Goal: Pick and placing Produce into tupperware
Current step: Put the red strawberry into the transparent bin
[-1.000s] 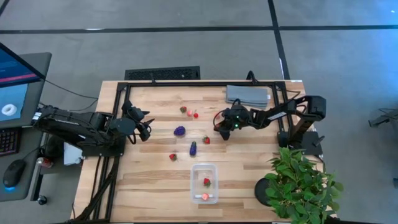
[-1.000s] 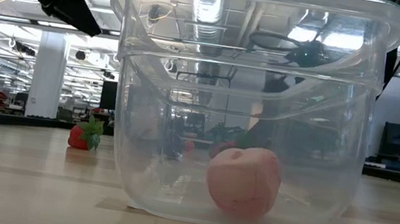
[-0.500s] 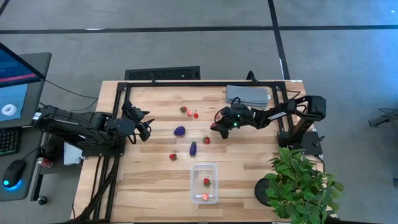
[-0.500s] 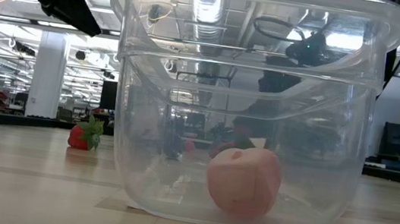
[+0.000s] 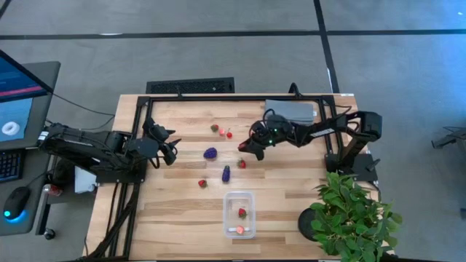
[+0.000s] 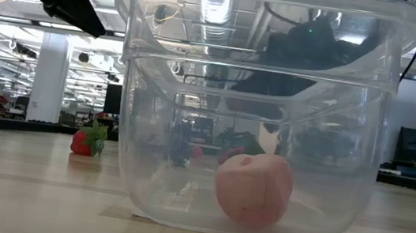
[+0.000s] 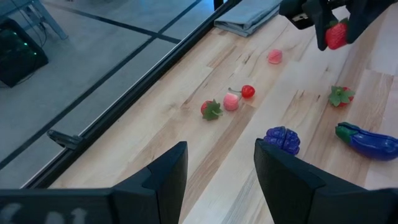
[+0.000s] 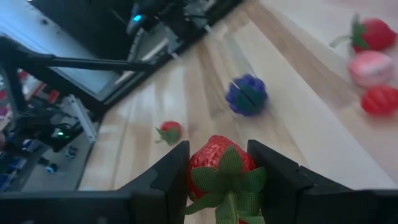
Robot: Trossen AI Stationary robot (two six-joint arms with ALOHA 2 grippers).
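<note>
Red strawberry (image 8: 219,163) is pinched between the right gripper (image 8: 217,171) fingers, clear as day in the right wrist view, green cap facing the camera. In the overhead shot that gripper (image 5: 244,148) sits just above the middle of the frame, over the wood, with another loose strawberry (image 5: 241,164) right below it. The tupperware (image 5: 239,214) is down at lower centre and already has a red piece (image 5: 242,212) and a pink piece (image 5: 238,229) in it; the low view shows the pink one (image 6: 253,187) sitting on the bottom. Rest of the produce is scattered around mid-frame: a round purple one (image 5: 210,153), a long purple one (image 5: 226,173), a strawberry (image 5: 202,183) left of the tub, and a little cluster (image 5: 221,132) higher up. My take on doing this step well: carry it high enough to clear the tub's rim, get square over the opening, and let go low so it doesn't bounce out or knock the tub. Left gripper (image 5: 169,151) is parked at the left of the table (image 5: 175,218), fingers apart, nothing in them. Surface is pale wood planks with a black frame around it, folded grey cloth (image 5: 290,110) at the upper right, potted plant (image 5: 353,215) at lower right, a monitor (image 5: 18,91) off the left edge, grey floor all around.
</note>
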